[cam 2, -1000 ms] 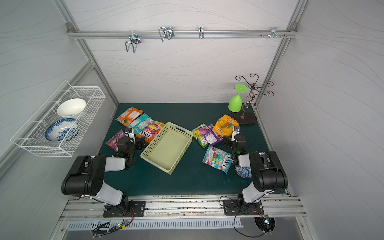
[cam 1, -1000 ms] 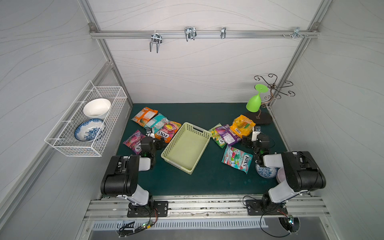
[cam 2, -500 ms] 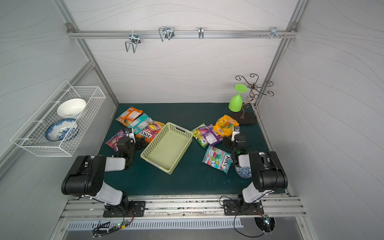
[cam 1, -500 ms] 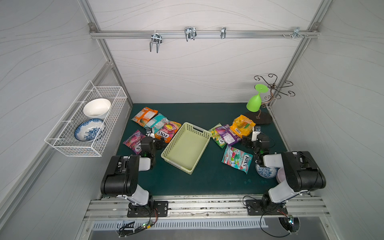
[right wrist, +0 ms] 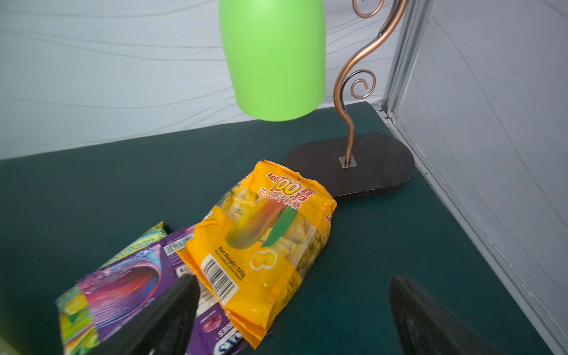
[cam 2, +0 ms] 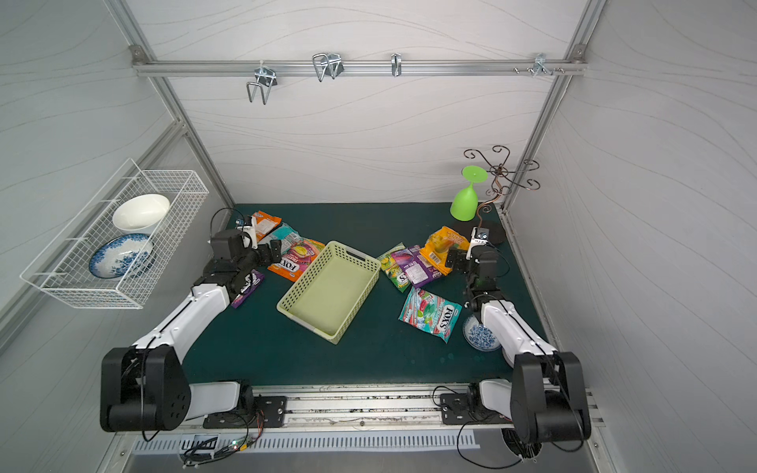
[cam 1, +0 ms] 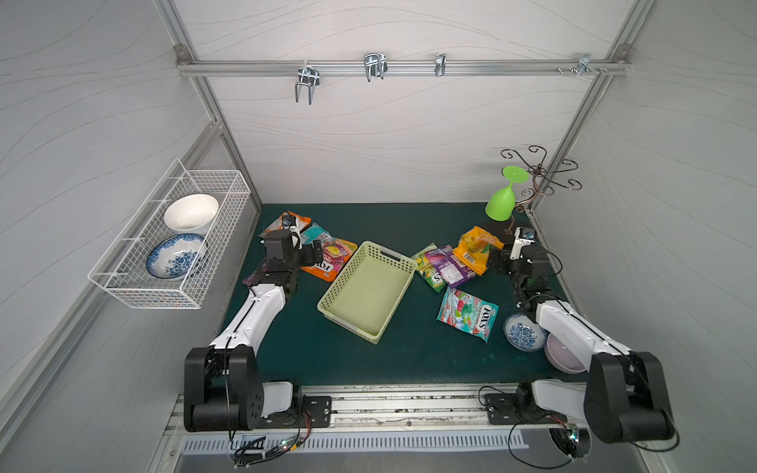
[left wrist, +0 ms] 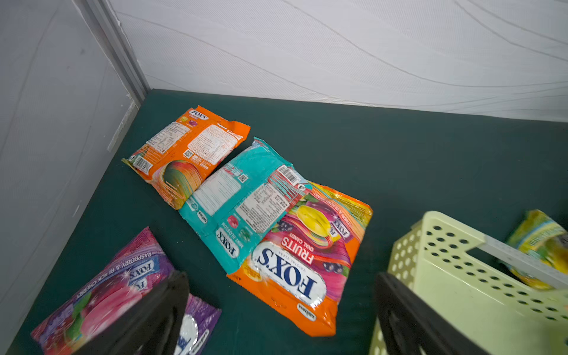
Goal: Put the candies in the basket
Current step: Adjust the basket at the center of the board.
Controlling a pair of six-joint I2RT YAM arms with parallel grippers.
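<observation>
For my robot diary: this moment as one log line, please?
basket: empty | candies: all outside | left gripper: open, near fruits bag | right gripper: open, near yellow bag

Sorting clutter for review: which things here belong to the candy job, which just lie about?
Job: glossy flat candy bags; pale yellow-green perforated plastic basket.
Lying about: white wire-mesh wall basket; green plastic goblet; copper scrolled wire stand; small blue-patterned ceramic bowl; lilac bowl.

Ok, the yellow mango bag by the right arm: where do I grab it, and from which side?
Probably the barcode end of the yellow mango bag, from above, on the side nearest the right gripper. That end rides up on the purple bag, giving the open jaws an edge. The far end sits by the stand base, near the hanging green cup.
</observation>
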